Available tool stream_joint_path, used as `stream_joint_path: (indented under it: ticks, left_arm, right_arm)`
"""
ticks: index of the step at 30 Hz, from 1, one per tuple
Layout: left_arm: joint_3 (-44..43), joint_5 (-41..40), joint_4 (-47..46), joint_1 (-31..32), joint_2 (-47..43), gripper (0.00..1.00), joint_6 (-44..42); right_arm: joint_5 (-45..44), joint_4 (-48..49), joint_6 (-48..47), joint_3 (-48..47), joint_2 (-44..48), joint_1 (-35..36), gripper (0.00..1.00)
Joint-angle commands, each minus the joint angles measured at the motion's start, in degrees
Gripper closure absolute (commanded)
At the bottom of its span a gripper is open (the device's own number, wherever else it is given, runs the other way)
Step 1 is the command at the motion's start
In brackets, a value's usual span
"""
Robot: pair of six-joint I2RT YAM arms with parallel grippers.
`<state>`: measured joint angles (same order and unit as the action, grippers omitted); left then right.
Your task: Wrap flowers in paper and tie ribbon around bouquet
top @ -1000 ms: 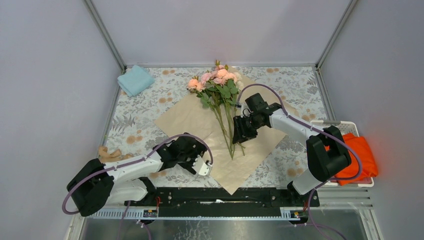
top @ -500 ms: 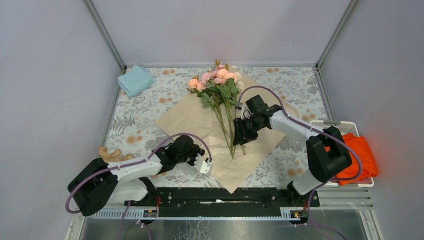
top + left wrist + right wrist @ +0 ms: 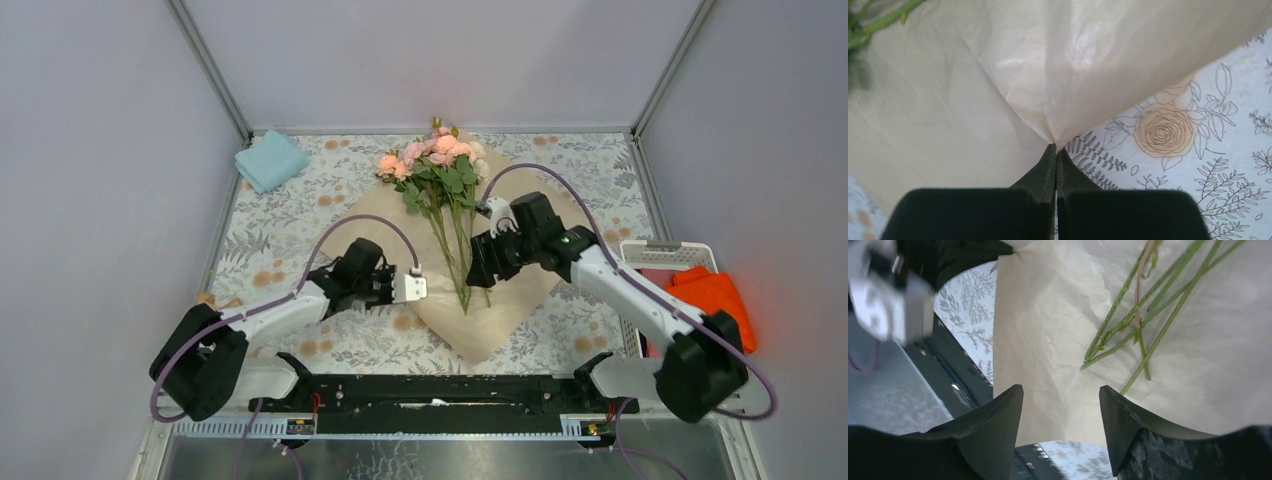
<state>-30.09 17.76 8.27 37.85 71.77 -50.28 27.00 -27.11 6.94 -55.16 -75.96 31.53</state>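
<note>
The flowers (image 3: pixel 437 162) lie on the peach paper (image 3: pixel 505 295), pink and cream heads at the back and thin green stems (image 3: pixel 1148 315) running toward the front. My left gripper (image 3: pixel 415 290) is shut on the paper's front-left edge. The left wrist view shows that edge pinched at the fingertips (image 3: pixel 1055 146), with the paper (image 3: pixel 1073 60) lifted and folded over toward the stems. My right gripper (image 3: pixel 474 270) hovers just right of the stems, open; its jaws (image 3: pixel 1060 395) hold nothing, and paper (image 3: pixel 1048 330) lies below them. A bit of tan ribbon (image 3: pixel 206 298) peeks out beside the left arm.
A light-blue cloth (image 3: pixel 270 160) lies at the back left corner. A white basket (image 3: pixel 668 247) with a bright orange cloth (image 3: pixel 718 300) stands at the right edge. The arms' black rail (image 3: pixel 440 390) runs along the front. A floral tablecloth (image 3: pixel 290 230) covers the table.
The left gripper closed on the paper's front-left edge. The right gripper opened wider and its arm swung out to the right.
</note>
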Motion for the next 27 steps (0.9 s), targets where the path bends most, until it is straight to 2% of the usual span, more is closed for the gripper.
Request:
stream_joint_path:
  ticks: [1, 3, 6, 11, 13, 21, 24, 25, 27]
  left_arm:
    - [-5.1, 11.0, 5.2, -5.4, 2.8, 1.0, 9.1]
    - [-6.4, 14.5, 6.4, -7.2, 3.4, 1.0, 11.3]
    - [-7.3, 18.2, 6.5, -8.9, 4.0, 1.0, 14.8]
    - [-7.9, 19.0, 6.8, -10.1, 4.7, 1.0, 18.3]
    - [-7.9, 18.4, 7.0, -11.1, 4.6, 1.0, 18.4]
    - [-6.4, 16.6, 6.0, -12.0, 4.0, 1.0, 18.2]
    - [-6.0, 16.5, 5.7, -12.2, 3.8, 1.0, 18.0]
    - [-5.8, 16.5, 5.5, -12.2, 3.9, 1.0, 18.1]
    - [-5.8, 16.6, 5.3, -12.3, 4.0, 1.0, 18.1]
  right_arm:
    - [2.2, 7.7, -18.9, 6.6, 12.7, 1.7, 0.33]
    - [5.9, 9.7, -30.2, 11.2, 18.9, 2.5, 0.29]
    - [10.1, 6.0, -49.5, 17.8, 25.7, 3.0, 0.2]
    - [6.8, -0.2, -62.5, 22.3, 24.1, 4.6, 0.04]
    - [6.1, -0.2, -63.3, 23.6, 23.4, 5.6, 0.01]
    - [5.2, 0.0, -62.8, 27.2, 23.1, 6.2, 0.0]
    - [4.8, 9.2, -57.0, 30.2, 23.7, 6.4, 0.01]
    - [5.0, 12.8, -55.2, 31.4, 23.8, 6.4, 0.03]
    - [5.6, 18.7, -52.1, 33.3, 23.3, 6.4, 0.22]
